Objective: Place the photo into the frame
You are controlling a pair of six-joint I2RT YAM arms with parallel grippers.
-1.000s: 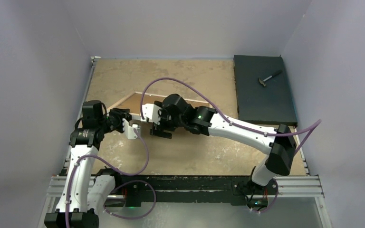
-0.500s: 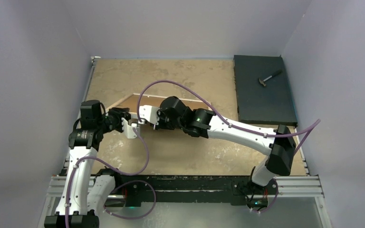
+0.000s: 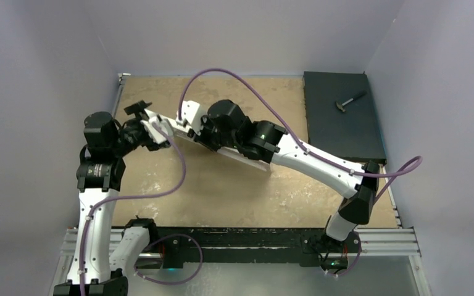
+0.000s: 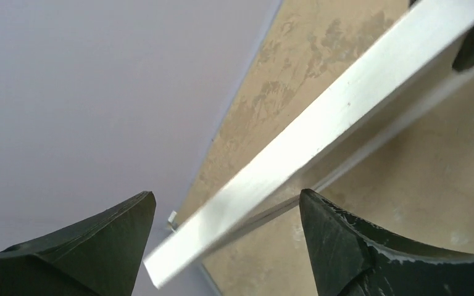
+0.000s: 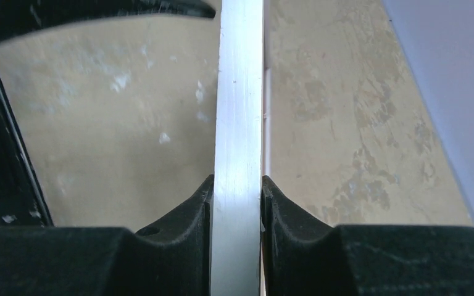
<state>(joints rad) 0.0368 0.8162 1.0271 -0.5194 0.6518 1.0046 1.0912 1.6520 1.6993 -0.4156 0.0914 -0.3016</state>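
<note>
The right claw (image 5: 237, 192) is squeezed shut on the thin silver rim of the frame (image 5: 237, 111), which stands up on its edge over the tan table (image 3: 234, 191). The left claw (image 4: 225, 216) is wide open (fingers far apart), and the frame's end runs through the gap between them.
</note>
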